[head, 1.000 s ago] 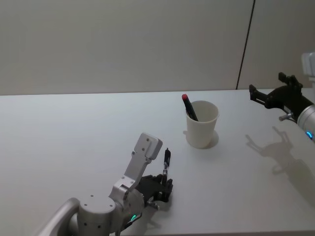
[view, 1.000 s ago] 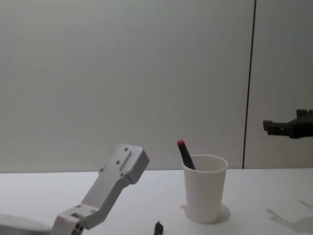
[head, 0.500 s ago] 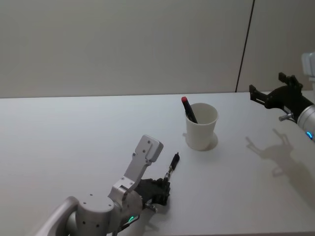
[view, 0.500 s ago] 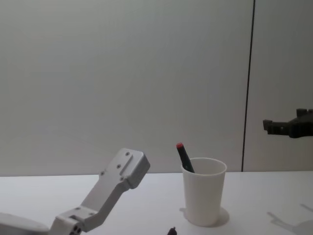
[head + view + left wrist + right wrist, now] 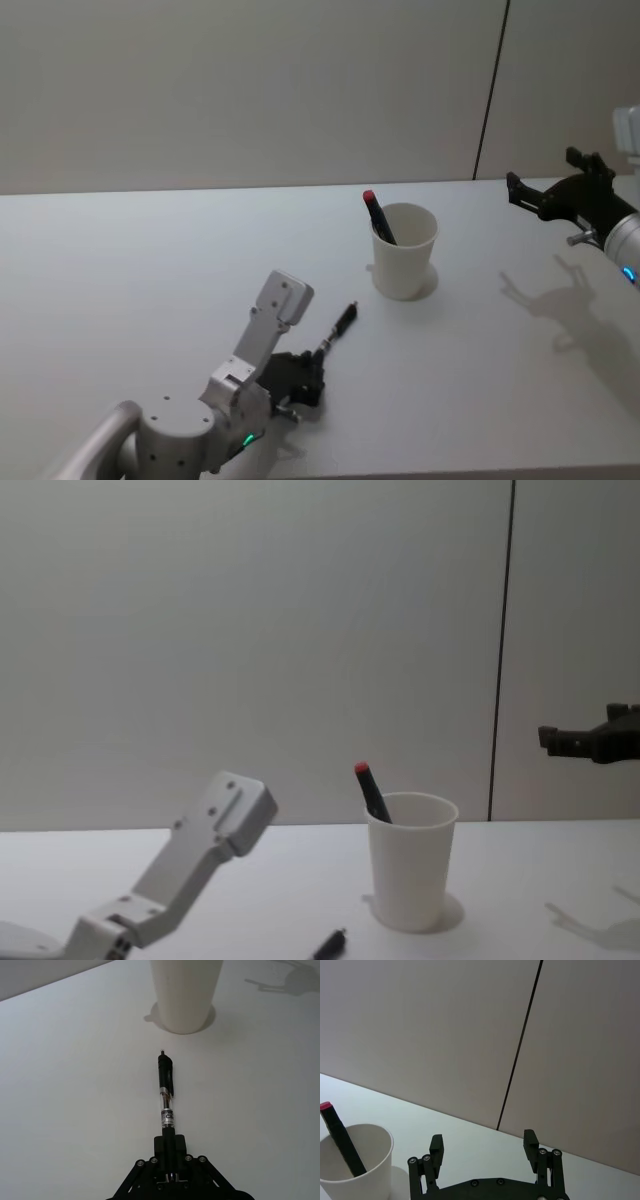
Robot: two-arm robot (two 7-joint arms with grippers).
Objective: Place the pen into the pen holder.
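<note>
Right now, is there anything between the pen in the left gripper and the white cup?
Nothing visible: bare table lies between the pen, held by the left gripper, and the pen holder. A red-capped marker leans inside it.

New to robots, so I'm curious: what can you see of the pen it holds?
The pen is slim and black, plastic-looking, with a clear printed middle and a clip near its free end. The jaws of the left gripper are shut on its other end. It is held low over the white table, pointing at the paper cup without touching it.
</note>
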